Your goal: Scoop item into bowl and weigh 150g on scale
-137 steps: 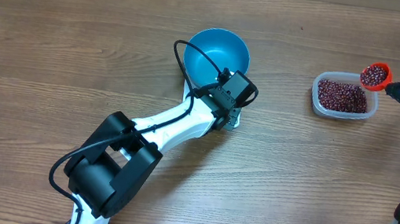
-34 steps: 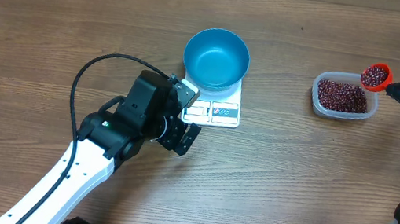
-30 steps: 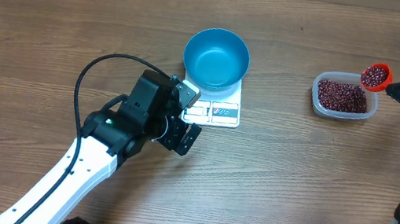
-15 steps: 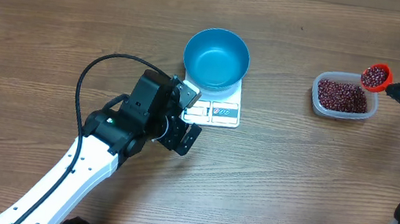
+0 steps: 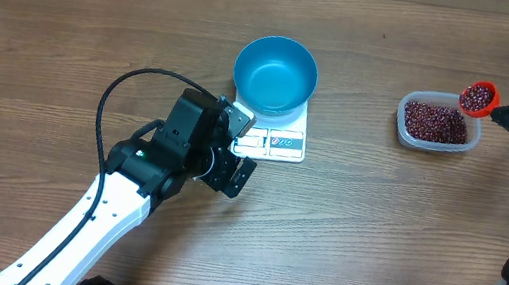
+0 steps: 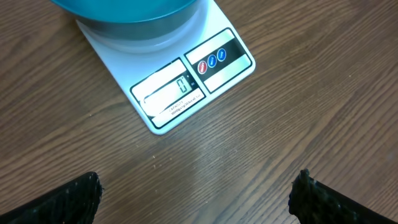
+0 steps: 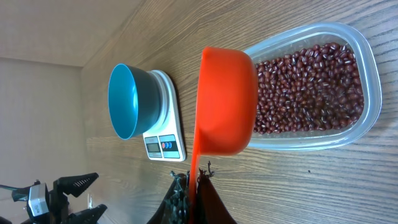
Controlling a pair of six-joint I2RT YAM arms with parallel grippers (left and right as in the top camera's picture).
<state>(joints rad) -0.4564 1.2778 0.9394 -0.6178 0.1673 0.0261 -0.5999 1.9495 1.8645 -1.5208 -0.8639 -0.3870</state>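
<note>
Overhead view: right gripper (image 7: 193, 194) clamped on orange plastic scoop (image 5: 478, 97) loaded with small dark red-brown beans (image 5: 477, 96) above clear rectangular container (image 5: 434, 141), left gripper (image 6: 196, 196) spread, empty, near flat white scale (image 5: 280, 142) bearing empty round blue bowl (image 5: 276, 73); transfer seemingly due, needing level carry, then tip.

Wooden table (image 5: 49, 31) bears scale (image 5: 279, 144) and clear container (image 5: 436, 147).

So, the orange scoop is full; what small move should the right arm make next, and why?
Probably carry the orange plastic scoop, gripped in the right end effector, leftward toward the deep blue bowl: it holds red-brown beans, and the bowl looks empty on the white scale, reading zero.
</note>
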